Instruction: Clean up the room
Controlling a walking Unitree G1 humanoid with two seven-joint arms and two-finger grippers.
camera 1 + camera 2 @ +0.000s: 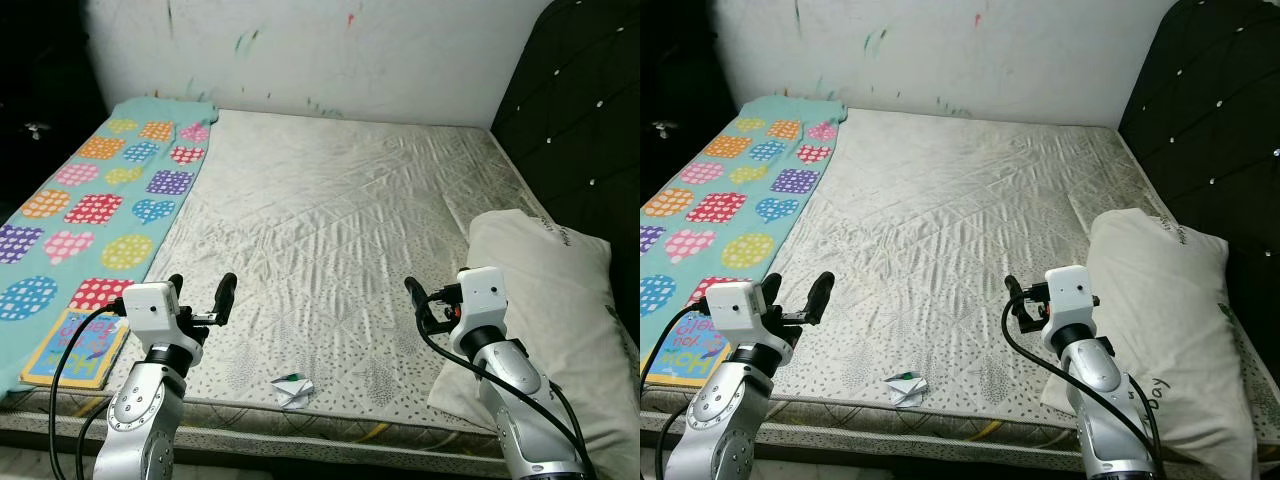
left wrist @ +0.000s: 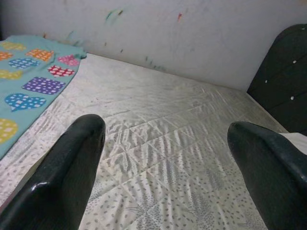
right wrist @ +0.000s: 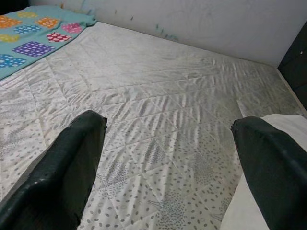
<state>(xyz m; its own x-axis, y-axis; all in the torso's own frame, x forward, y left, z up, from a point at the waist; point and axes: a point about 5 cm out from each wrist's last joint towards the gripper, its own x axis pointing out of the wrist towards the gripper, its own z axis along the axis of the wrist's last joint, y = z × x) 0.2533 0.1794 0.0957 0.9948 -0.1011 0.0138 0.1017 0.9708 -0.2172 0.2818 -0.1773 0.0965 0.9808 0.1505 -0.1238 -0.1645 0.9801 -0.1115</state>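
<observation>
A small crumpled white wrapper with a green mark lies on the bare quilted mattress near its front edge, between my two arms. A colourful picture book rests at the front left, on a teal blanket patterned with dotted hearts. My left gripper hovers open over the mattress just right of the book, with nothing between its fingers. My right gripper is also open and empty, held above the mattress beside a white pillow.
A black padded headboard runs along the right side behind the pillow. A white wall with paint smears closes the far side. The mattress edge is right below my arms.
</observation>
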